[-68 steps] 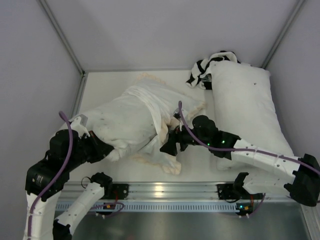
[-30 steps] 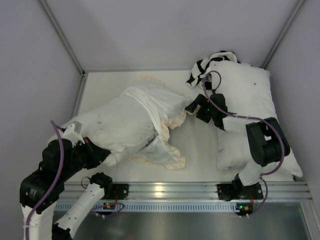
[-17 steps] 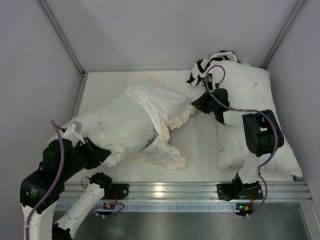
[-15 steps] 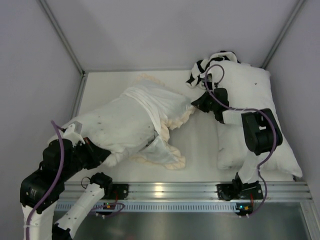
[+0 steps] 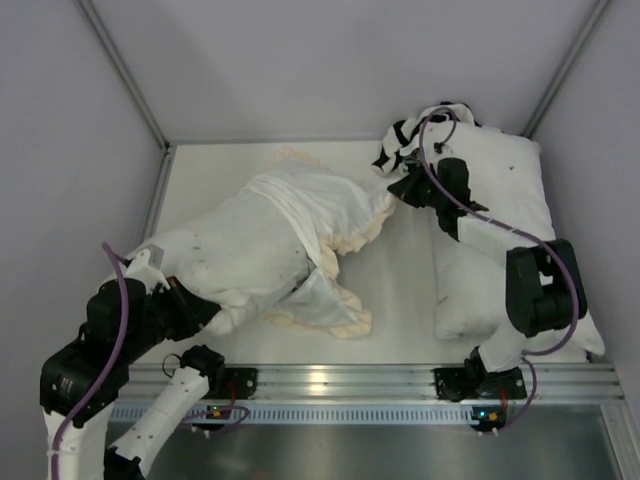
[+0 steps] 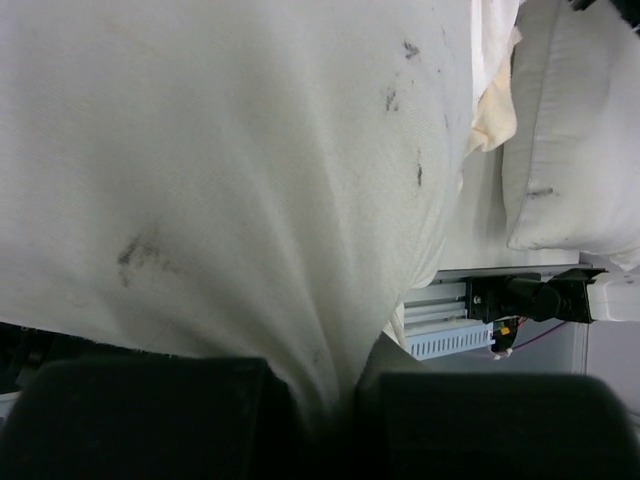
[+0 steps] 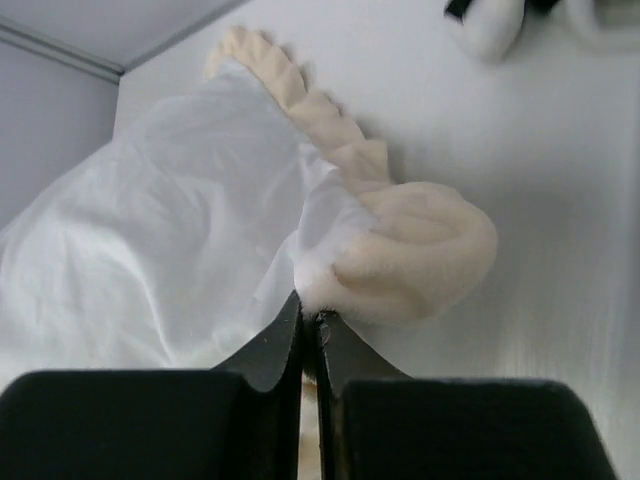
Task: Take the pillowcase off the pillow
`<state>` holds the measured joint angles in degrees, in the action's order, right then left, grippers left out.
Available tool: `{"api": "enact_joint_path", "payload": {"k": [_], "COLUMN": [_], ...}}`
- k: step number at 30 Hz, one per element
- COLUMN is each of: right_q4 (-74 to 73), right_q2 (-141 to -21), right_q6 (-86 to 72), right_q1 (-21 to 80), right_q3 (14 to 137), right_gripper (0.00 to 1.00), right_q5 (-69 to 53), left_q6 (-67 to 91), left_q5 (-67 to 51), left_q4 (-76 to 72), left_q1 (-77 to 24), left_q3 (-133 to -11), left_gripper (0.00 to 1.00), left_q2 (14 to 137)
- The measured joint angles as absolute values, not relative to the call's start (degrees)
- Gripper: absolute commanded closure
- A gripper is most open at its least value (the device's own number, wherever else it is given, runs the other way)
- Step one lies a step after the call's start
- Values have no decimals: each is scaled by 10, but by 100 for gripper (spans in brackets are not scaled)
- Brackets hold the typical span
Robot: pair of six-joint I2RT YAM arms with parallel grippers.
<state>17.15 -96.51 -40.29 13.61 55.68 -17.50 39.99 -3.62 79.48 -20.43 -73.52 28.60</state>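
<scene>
The speckled white pillow lies diagonally at the left, its far half inside the cream-white pillowcase. The case is bunched up, and its ruffled frill trails toward the front. My left gripper is shut on the pillow's near corner; in the left wrist view the pillow is pinched between the jaws of my left gripper. My right gripper is shut on the pillowcase's frill corner. In the right wrist view the right gripper has the frill of the pillowcase nipped at its very edge.
A long plain white pillow lies along the right side under my right arm. A black-and-white cloth sits at its far end. The metal rail runs along the near edge. Grey walls close in on three sides.
My right gripper moved back and right, then shut on the pillowcase's frill corner. The left arm and the pillow stayed put.
</scene>
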Motion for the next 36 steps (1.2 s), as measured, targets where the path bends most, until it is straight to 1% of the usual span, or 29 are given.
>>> {"api": "enact_joint_path", "payload": {"k": [5,7,12,17,23,26,33,36], "right_q4": [104,88,46,6,-21,-24,-32,-35], "right_q2": [-861,-817,-751,-726,-710,-706,-682,-645], "right_q6": [-350,-344,-347,-355,-405,-428,-479,-503], "right_q1": [123,95,-2,-64,-151,-178,-231,-264], "right_q3": [609,616,638,676,708,717,711,675], "right_gripper": [100,100,100,100,100,100,100,100], "right_q5": [-135,-131,-132,-137,-157,-162,-169,-148], "left_q6": [403,404,404,410,428,439,456,467], "left_q5": [-29,-23,-6,14,38,47,72,82], "left_q4": [807,807,808,808,807,807,807,806], "left_q1": [-204,-204,-206,-215,-235,-247,-264,-273], "left_q3": [-760,-778,-809,-823,-826,-826,-823,-822], "left_gripper": [100,100,100,100,100,100,100,100], "left_q2": [287,287,288,288,286,284,268,259]}}
